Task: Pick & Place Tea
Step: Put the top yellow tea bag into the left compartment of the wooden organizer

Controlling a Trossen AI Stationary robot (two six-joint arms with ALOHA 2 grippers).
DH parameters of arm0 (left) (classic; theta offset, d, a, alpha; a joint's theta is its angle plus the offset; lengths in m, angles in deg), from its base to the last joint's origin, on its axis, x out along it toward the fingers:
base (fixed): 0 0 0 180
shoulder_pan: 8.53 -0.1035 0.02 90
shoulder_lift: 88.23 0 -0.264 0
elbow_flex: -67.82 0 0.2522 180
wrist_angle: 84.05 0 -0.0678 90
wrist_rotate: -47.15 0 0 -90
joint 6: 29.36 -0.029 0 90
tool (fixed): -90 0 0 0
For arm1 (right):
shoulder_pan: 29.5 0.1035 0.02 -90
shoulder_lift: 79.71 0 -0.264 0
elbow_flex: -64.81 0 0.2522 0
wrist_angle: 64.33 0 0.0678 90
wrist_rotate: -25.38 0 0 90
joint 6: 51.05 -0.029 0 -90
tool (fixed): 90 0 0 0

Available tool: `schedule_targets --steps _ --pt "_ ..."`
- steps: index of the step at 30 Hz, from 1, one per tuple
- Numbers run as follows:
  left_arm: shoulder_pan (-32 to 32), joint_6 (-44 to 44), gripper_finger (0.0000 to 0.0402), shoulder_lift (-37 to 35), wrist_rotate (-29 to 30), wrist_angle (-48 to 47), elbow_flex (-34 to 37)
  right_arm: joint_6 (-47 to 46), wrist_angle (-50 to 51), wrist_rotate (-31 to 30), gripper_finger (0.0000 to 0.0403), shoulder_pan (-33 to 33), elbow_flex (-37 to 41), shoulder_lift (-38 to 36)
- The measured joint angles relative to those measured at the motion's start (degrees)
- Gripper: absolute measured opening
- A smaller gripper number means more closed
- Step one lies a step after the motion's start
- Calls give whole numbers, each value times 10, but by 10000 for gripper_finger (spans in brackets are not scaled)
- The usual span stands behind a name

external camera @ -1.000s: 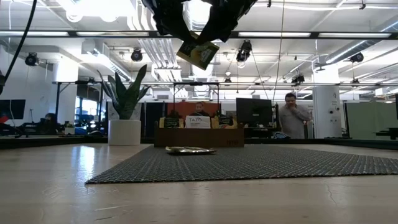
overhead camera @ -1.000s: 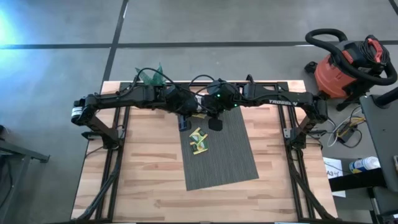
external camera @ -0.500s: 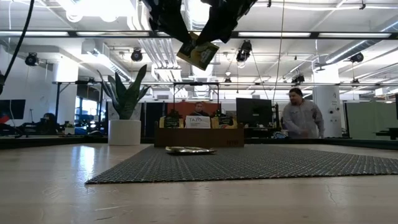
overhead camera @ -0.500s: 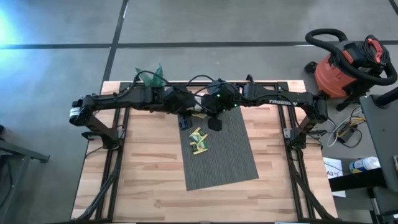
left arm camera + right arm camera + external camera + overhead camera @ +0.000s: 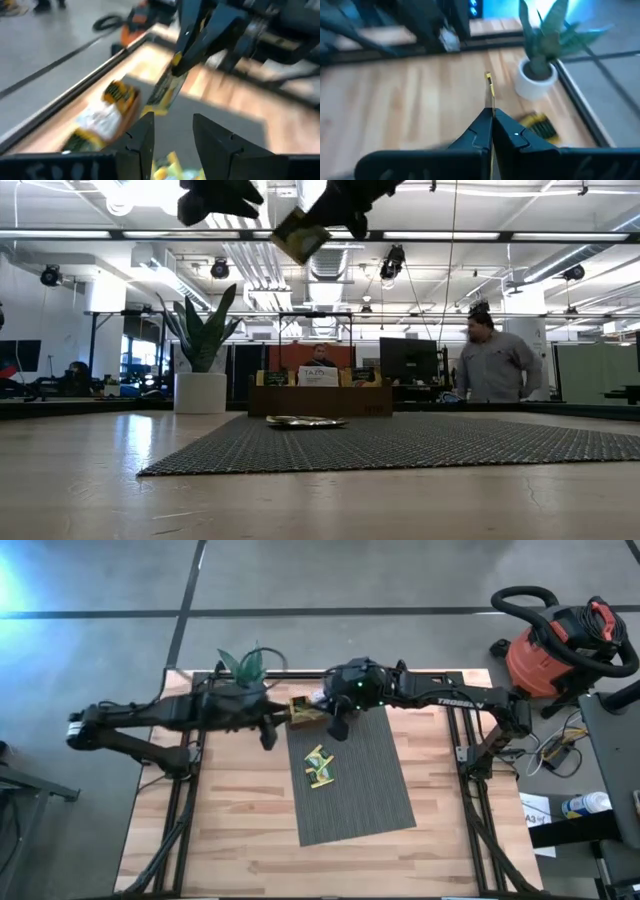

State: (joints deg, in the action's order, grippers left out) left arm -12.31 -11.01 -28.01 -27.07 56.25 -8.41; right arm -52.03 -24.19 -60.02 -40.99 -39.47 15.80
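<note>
the right gripper (image 5: 334, 730) is held above the mat's (image 5: 365, 802) far left corner, clenched on a yellow sachet (image 5: 300, 234) that is seen high in the air in the low view, clear of the table (image 5: 240, 830). the left gripper (image 5: 267, 737) is released, its fingers (image 5: 142, 142) parted and empty, above bare wood just off the mat's left edge. more sachets (image 5: 319, 766) are piled on the mat's far half near that edge, and the near half is left bare.
</note>
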Motion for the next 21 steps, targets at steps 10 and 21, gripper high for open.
schedule_targets --steps 10,21 --pt "14 85 129 -160 0 259 229 -153 -245 44 8 -1 84 -2" --pt "14 102 129 -198 36 301 270 -320 -473 51 8 -3 181 -3"
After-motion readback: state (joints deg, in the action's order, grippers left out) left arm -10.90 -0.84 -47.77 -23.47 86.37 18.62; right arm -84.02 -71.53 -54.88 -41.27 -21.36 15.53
